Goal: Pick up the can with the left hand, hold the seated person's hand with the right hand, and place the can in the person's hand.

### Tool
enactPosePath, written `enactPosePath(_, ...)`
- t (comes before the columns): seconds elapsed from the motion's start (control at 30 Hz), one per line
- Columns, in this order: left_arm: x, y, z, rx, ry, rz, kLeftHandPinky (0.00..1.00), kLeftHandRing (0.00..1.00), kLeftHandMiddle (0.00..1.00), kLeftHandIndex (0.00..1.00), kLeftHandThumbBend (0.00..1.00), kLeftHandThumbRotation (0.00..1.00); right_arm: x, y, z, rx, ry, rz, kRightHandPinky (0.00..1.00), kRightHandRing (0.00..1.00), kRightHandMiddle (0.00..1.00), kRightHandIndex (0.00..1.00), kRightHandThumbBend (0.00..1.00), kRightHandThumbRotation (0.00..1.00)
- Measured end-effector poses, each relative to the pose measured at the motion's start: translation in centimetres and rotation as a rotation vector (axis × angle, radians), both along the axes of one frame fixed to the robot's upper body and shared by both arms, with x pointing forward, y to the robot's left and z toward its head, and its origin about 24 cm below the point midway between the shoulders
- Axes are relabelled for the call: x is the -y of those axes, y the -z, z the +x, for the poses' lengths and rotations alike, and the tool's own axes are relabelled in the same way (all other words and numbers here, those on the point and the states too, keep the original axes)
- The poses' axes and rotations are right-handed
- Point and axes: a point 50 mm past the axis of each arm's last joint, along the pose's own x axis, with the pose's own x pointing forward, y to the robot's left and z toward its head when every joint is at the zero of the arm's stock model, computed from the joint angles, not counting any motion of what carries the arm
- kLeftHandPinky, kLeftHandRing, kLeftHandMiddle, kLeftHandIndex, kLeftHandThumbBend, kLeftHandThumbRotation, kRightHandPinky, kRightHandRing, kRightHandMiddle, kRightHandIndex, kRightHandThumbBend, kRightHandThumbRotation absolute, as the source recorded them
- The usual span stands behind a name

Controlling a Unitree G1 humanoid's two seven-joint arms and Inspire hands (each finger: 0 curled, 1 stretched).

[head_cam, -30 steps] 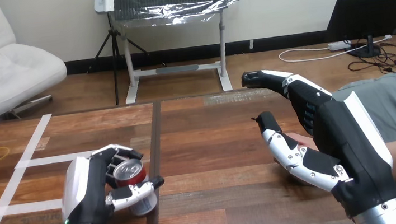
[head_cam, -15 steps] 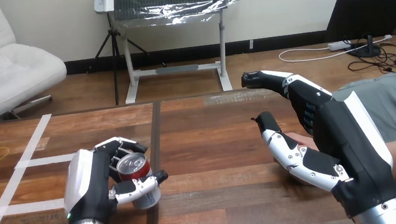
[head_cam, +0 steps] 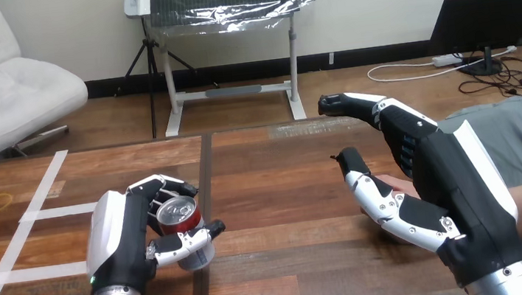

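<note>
Can (head_cam: 179, 218): red upper body, white-silver lower body, silver top, tab end up, roughly upright, wrapped by the left hand's (head_cam: 131, 236) fingers and thumb. Person's hand (head_cam: 389, 182): at the right, mostly hidden behind the right hand (head_cam: 431, 172), sliver showing beside its thumb.

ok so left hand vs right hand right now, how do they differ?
The left hand has its fingers and thumb curled round the can; the right hand has them straight, gripping nothing. The left hand is at the left of the table; the right hand is at the right, over the person's hand. Both are black with white shells.
</note>
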Motion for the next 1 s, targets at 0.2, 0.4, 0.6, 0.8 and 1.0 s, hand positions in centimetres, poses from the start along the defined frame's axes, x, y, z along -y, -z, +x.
enactPosePath(0.2,0.2,-0.3,0.0,0.004,0.018,-0.002,0.39,0.43,0.49,0.53,0.62,0.00,0.0,0.0,0.0,0.000,0.001,0.001,1.00,0.89,0.81,0.75,0.25,0.00)
enactPosePath(0.4,0.4,-0.6,0.1,0.015,0.034,0.004,0.39,0.43,0.49,0.53,0.63,0.00,0.0,0.0,0.0,0.000,0.001,0.002,1.00,0.89,0.81,0.75,0.26,0.00)
enactPosePath(0.6,0.7,-0.8,0.2,0.030,0.053,0.009,0.38,0.43,0.49,0.53,0.63,0.00,0.0,0.0,0.0,0.000,0.002,0.003,1.00,0.89,0.81,0.75,0.26,0.00)
enactPosePath(0.8,1.0,-1.0,0.1,0.047,0.073,0.007,0.38,0.43,0.49,0.52,0.63,0.00,0.0,0.0,0.0,0.000,0.002,0.003,1.00,0.89,0.81,0.75,0.27,0.00)
enactPosePath(1.0,1.2,-1.2,0.2,0.058,0.090,0.004,0.38,0.43,0.49,0.52,0.63,0.00,0.0,0.0,0.0,0.001,0.004,0.001,1.00,0.89,0.81,0.74,0.28,0.00)
